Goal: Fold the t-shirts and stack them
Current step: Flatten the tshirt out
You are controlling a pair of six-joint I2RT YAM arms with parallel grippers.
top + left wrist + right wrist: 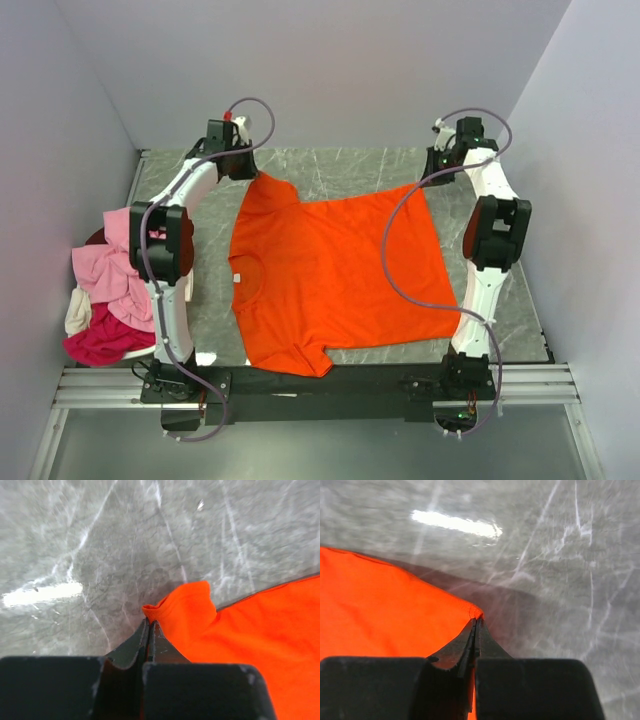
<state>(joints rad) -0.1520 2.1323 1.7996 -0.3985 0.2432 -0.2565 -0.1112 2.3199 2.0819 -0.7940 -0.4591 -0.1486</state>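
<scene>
As two grippers (148, 622) (476, 620) clamp one orange t-shirt (335, 275), other tees (118, 262) lie heaped.

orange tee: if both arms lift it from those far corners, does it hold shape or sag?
Probably floppy: the orange t-shirt lies limp and flat on the table, so its middle should sag between the left gripper and right gripper. Likely light: thin fingertip pinches at sleeve and hem corner raise its far edge, judging by the shadow.
</scene>
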